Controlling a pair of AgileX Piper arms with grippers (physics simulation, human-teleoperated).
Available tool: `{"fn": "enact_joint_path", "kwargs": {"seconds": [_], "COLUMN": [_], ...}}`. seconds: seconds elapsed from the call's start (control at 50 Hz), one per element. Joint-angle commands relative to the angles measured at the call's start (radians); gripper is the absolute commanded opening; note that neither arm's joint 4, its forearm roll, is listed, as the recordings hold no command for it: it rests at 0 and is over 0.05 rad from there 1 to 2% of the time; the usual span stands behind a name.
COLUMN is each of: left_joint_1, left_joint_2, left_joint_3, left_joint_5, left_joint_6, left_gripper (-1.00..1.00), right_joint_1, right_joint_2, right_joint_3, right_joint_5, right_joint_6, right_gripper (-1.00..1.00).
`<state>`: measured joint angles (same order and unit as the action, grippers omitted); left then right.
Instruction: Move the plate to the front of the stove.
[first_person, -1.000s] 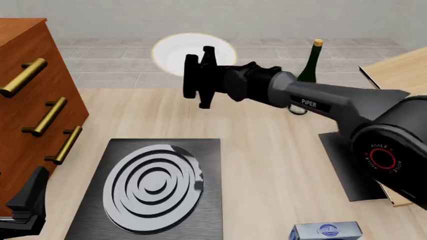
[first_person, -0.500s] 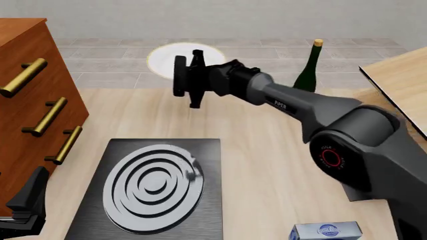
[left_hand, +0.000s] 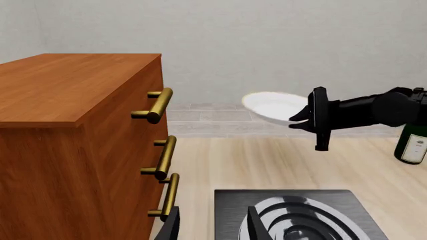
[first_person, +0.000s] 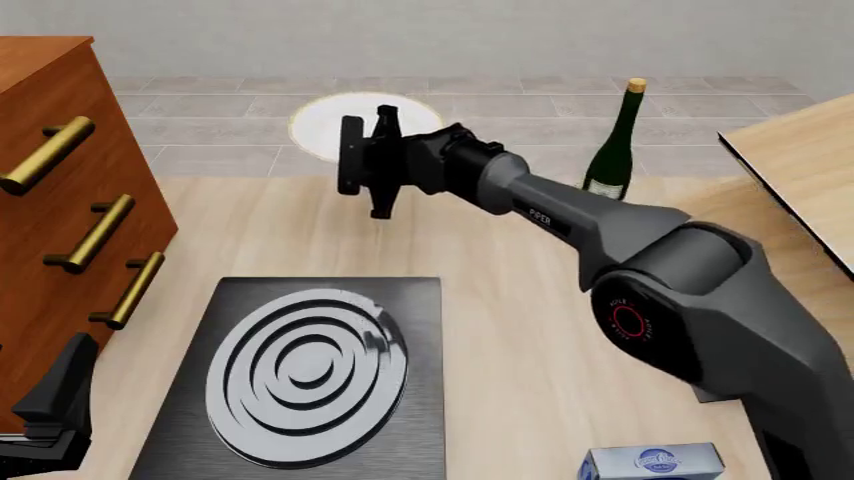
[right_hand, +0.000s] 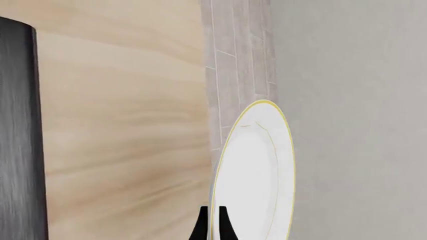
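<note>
Front view, round white plate (first_person: 327, 118) with thin yellow rim, right jaws (first_person: 358, 165) clamped on its edge, left jaws (left_hand: 210, 225) parted.

Your right arm is stretched way out from the right side, reaching forward and to the left, wrist rolled so the gripper (first_person: 363, 150) sits sideways with its mounting plate standing on edge. In the right wrist view the 2 fingertips (right_hand: 202, 229) are pinched almost together on the plate's (right_hand: 257, 170) edge, so that one's clamped. Your left gripper (first_person: 47, 410) is parked low and close in at the left, its 2 fingers (left_hand: 172, 227) standing apart with nothing between them.
</note>
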<state>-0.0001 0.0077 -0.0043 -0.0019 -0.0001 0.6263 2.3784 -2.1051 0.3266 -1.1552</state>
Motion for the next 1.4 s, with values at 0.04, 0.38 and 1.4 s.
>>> {"fn": "enact_joint_path", "kwargs": {"seconds": [0.04,0.38,1.4], "left_joint_1": [0.0,0.0,0.0], "left_joint_2": [0.0,0.0,0.0], "left_joint_3": [0.0,0.0,0.0], "left_joint_5": [0.0,0.0,0.0], "left_joint_6": [0.0,0.0,0.0], "left_gripper": [1.0,1.0,1.0], "right_joint_1": [0.006,0.021,0.028], "right_joint_2": [0.044,0.116,0.119], "right_joint_3": [-0.058,-0.167,-0.131], "right_joint_5": [0.016,0.06,0.101], "right_joint_6": [0.027,0.056,0.098], "right_gripper": [-1.0,-1.0,-1.0]}}
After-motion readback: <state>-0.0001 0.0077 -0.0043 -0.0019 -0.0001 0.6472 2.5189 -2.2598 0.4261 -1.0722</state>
